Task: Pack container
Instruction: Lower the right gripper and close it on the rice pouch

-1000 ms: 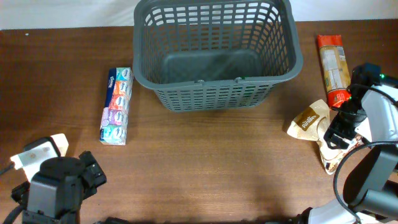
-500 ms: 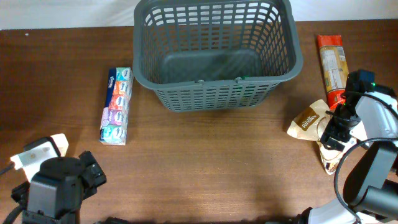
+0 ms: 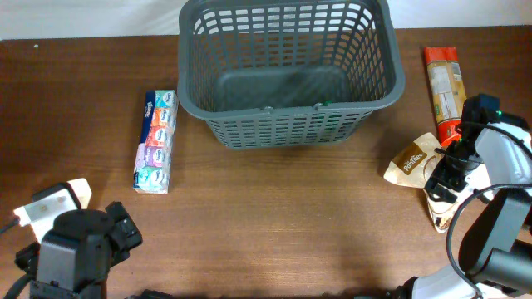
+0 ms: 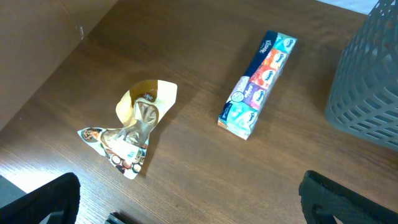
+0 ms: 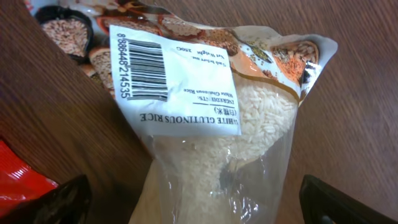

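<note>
Looking down, we see container [image 3: 283, 124] at top centre of frame, upright on brown table [image 3: 274, 216]. Left gripper [image 4: 193, 206] sits lower left, fingers spread wide over bare wood. Right gripper [image 5: 196, 202] at right edge, spread wide too, hovering over clear bag of glutinous rice [image 5: 205, 124], fingers either side, no pinch we can see. Tissue pack [image 3: 156, 141] lies left of container, red packet [image 3: 443, 91] right of it, crumpled pouch [image 4: 134, 134] near left gripper.
</note>
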{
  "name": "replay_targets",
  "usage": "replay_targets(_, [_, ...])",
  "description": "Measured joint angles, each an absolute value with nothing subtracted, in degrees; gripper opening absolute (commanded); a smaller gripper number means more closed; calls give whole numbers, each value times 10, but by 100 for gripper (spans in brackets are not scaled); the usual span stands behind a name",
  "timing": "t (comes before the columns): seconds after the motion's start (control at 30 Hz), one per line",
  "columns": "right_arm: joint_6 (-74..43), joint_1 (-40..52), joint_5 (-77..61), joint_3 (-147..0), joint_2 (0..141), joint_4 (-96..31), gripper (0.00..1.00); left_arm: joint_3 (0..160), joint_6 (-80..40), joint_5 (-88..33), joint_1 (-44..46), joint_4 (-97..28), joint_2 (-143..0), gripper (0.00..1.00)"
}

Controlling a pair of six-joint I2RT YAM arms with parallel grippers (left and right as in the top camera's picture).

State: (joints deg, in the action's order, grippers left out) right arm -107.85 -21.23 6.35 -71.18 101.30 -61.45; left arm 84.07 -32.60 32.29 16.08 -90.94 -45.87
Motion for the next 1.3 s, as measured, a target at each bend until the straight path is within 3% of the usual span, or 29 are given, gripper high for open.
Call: replay_targets(1.3, [-1088,-212,60,-700,1093,-579,99,841,-326,323,161,-909,-459,100])
